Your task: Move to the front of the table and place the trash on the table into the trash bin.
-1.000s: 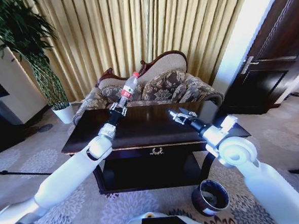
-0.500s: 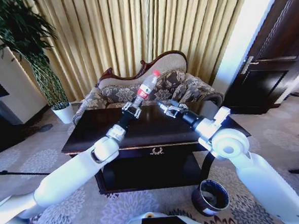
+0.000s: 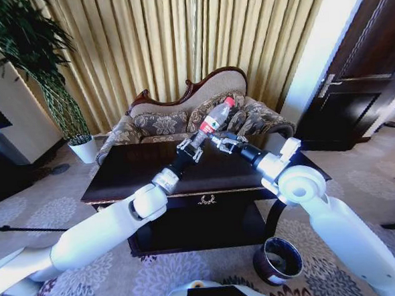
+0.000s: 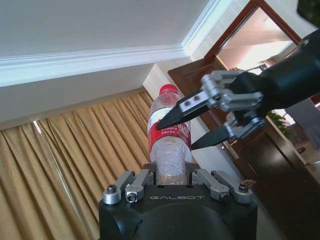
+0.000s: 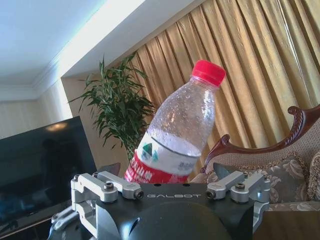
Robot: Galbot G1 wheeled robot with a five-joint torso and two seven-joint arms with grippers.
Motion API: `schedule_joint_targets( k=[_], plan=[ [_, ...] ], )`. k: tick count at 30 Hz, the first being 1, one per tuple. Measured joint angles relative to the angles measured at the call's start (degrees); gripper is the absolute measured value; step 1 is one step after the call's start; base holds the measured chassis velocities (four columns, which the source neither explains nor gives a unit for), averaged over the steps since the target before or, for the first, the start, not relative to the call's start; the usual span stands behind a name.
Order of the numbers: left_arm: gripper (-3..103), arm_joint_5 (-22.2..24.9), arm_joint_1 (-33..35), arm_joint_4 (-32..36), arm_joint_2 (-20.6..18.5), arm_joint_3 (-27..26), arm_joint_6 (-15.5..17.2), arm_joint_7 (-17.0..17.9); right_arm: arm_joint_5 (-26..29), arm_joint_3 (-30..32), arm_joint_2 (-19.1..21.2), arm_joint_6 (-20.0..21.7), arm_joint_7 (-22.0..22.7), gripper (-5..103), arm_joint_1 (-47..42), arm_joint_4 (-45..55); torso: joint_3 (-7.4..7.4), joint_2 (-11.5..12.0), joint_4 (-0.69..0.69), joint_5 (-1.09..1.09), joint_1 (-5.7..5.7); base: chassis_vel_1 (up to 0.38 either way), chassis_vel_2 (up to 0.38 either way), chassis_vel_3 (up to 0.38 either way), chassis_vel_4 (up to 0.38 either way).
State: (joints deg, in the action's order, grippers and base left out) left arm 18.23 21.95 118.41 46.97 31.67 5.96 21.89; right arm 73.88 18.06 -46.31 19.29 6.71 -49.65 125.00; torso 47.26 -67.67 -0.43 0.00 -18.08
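Holding: my left gripper [image 3: 187, 148] pinches the bottle [image 3: 215, 120] at its base, above the table [image 3: 139, 175].
Bottle axis: long axis tilted, red cap up and away from my left claw, leaning toward my right side and the sofa [image 3: 157, 123].
Right gripper [image 3: 218, 141]: fingers spread, tips on either side of the bottle's red label; in the left wrist view I cannot tell if they touch it.
Hidden: the bottle's base sits inside my left claw [image 4: 172, 181]; in the right wrist view its lower part is cut off behind the gripper [image 5: 167, 172] body.
Change: since a second ago the bottle has swung from over the table's left part toward my right claw, which has come in to meet it.
Trash bin [image 3: 279, 260]: on the carpet, well below and apart from both claws.
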Motion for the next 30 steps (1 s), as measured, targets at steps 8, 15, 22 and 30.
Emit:
schedule_joint_targets(
  k=[8,15,22,30],
  plan=[
    [28,0.1,-0.5,1.2,-0.4,2.3,0.4,0.1,-0.2,-1.9,-1.5,0.0,0.0,100,2.3,-1.8,0.0,0.0,0.01,0.0,0.0,0.0,0.0,0.0,0.0],
    [28,0.1,0.0,1.4,-0.6,2.4,0.4,0.1,-0.3,-1.3,-1.1,-0.1,0.0,88,2.3,-1.9,0.0,0.0,0.0,0.0,0.0,0.0,0.0,0.0,0.0],
    [28,0.1,0.7,1.8,-0.6,2.6,0.4,0.6,-0.4,-0.5,-0.7,-0.2,0.0,66,1.7,-1.4,0.0,0.0,0.0,0.0,0.0,0.0,0.0,0.0,0.0],
    [30,1.1,1.9,3.7,-2.4,1.8,1.0,-0.3,-0.4,0.7,0.0,-0.2,-0.1,45,0.3,0.0,0.0,0.0,0.01,0.0,0.0,0.0,0.0,0.0,0.0]
  ],
)
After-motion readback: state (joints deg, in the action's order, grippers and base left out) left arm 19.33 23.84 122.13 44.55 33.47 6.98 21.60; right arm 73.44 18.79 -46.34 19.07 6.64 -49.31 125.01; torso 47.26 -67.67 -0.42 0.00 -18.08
